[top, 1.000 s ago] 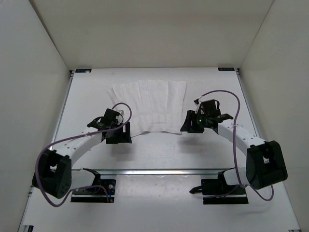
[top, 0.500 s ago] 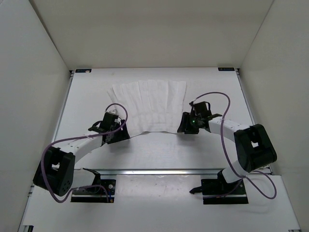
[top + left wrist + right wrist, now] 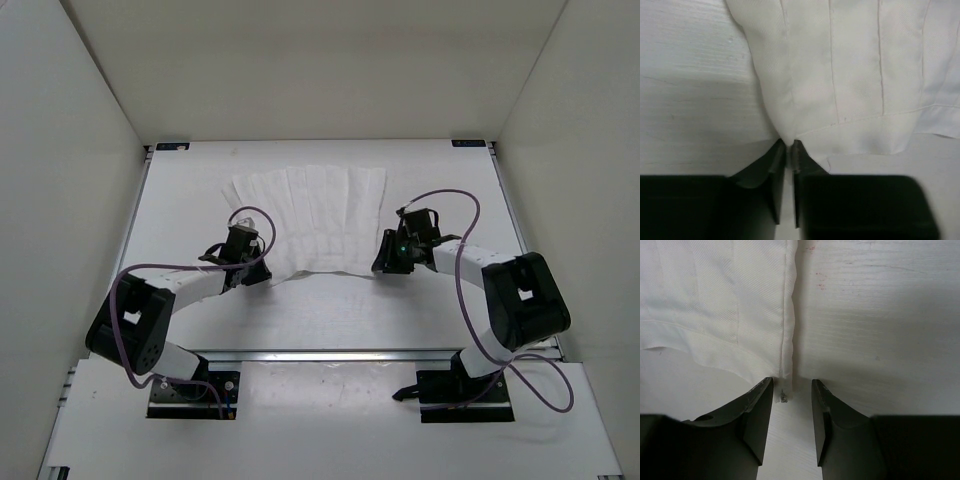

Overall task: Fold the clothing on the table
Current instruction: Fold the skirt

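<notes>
The clothing (image 3: 315, 215), a white pleated garment, lies spread flat on the table (image 3: 180, 200) and flares wider toward the far side. My left gripper (image 3: 258, 272) is at its near left corner. In the left wrist view the clothing (image 3: 840, 75) bunches to a point that runs in between the nearly closed jaws of the left gripper (image 3: 789, 145), which is shut on it. My right gripper (image 3: 383, 264) is at the near right corner. In the right wrist view the right gripper (image 3: 792, 385) is open, with the hemmed corner of the clothing (image 3: 715, 300) lying between its fingers.
Thin metal rails run along the table's left edge (image 3: 133, 230) and right edge (image 3: 512, 220), and a metal bar (image 3: 350, 353) crosses in front of the arm bases. White walls enclose the table on three sides. Purple cables loop off both arms.
The left gripper moved in to the near left corner and closed on the fabric. The right gripper's jaws narrowed around the near right corner, and its arm drew in.
</notes>
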You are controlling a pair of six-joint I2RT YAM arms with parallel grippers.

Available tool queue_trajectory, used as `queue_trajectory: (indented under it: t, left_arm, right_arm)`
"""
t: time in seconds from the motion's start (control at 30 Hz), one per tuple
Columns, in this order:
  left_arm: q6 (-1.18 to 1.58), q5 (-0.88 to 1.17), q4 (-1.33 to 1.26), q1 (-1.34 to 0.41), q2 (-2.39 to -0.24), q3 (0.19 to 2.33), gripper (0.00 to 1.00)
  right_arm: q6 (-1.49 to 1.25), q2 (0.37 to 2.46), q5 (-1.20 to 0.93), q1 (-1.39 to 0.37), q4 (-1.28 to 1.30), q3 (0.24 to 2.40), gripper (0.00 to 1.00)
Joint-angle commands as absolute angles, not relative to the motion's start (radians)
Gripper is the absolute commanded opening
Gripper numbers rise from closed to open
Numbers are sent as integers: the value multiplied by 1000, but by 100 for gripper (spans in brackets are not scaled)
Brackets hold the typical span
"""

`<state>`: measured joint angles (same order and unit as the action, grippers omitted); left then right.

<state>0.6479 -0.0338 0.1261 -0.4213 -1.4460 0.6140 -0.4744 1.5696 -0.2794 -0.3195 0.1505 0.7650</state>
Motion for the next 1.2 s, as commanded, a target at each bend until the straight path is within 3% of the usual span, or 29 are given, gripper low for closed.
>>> queue_trajectory:
  t: [0.0, 0.07, 0.1, 0.17, 0.2, 0.87, 1.17]
  left_arm:
    - [657, -20, 132, -428, -1453, 609, 16]
    - [657, -17, 132, -425, -1450, 615, 1]
    - [652, -9, 138, -419, -1453, 615, 0]
    - [638, -14, 161, -417, -1448, 620, 0]
    - [621, -5, 170, -414, -1442, 627, 0]
    - [548, 54, 724, -522, -864, 673, 0]
    - [587, 184, 838, -509, -710, 681, 0]
  right_arm:
    - [-454, 1586, -250, -342, 133, 781, 34]
    - [-453, 1600, -248, -359, 123, 785, 26]
    - [-453, 1608, -249, -357, 126, 788, 22]
    - [-442, 1625, -270, -358, 146, 816, 2]
    - [-433, 1629, -271, -362, 155, 816, 0]
    - [-483, 844, -273, -468, 834, 718, 0]
    - [-413, 630, -417, -290, 1097, 675, 0]
